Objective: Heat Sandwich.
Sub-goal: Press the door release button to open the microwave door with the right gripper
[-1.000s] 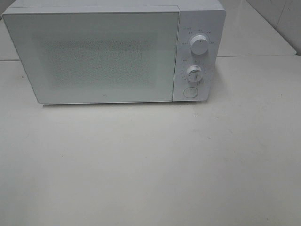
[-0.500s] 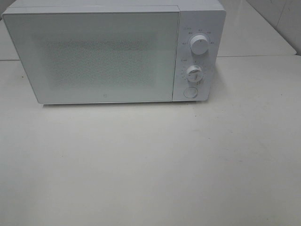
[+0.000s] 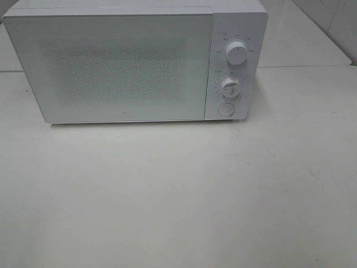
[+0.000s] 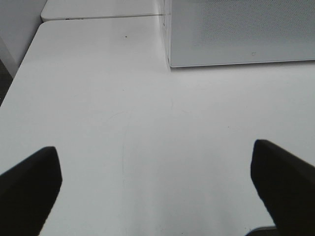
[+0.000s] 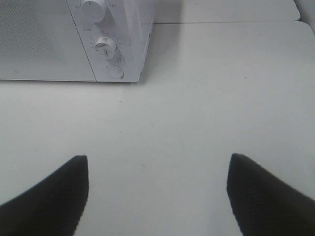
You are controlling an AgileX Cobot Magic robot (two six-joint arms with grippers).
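The sandwich is out of view in every frame. A white microwave point(image 3: 134, 61) stands at the back of the table with its door shut; two round knobs point(image 3: 236, 54) and a round button sit on its right panel. My left gripper point(image 4: 155, 172) is open over bare tabletop, short of the microwave's point(image 4: 236, 34) lower left corner. My right gripper point(image 5: 157, 182) is open too, nothing between its black fingers point(image 5: 261, 196), facing the microwave's control panel point(image 5: 106, 46). Neither arm shows in the exterior high view.
The white table point(image 3: 178, 195) stretches wide in front of the microwave. A second table point(image 3: 301, 39) adjoins at the back right, with a seam between them. The table's left edge point(image 4: 19, 73) shows in the left wrist view.
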